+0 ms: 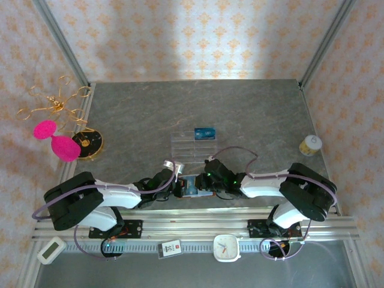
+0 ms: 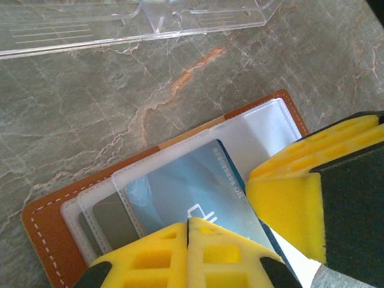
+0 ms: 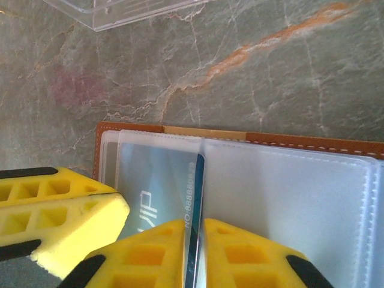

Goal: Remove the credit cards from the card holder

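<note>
Rail [image 1: 192, 231] on the near table edge carries both arm bases; a white square clock [image 1: 227, 248] sits nearer than it. Card holder [image 3: 282, 198] lies open and flat on the grey marble table [image 1: 150, 114], just beyond the rail, frosted pockets up, brown stitched border showing around them.

Left gripper [image 2: 188, 231] comes in from the holder's left. Fingertips pressed together, nothing between them, over the stacked pockets; contact with the pockets cannot be told.

Right gripper [image 3: 195, 233] comes in from the holder's right. Fingers nearly closed, closing around the long edge of the blue card [image 2: 192, 192]. That card is part way out of its pocket, lettered edge exposed, the rest under frosted plastic. A darker card [image 2: 114, 222] sits in a pocket on the holder's left side, fully covered.

Clear tray [image 1: 186, 147] is just beyond the holder, apart from it. A second blue card, the tray card [image 1: 205, 132], lies in its far right compartment.

Further off, beyond and left of the holder: pink object [image 1: 57, 141] and gold wire stand [image 1: 54, 105]. Beyond and right: small pale tub [image 1: 310, 144].
</note>
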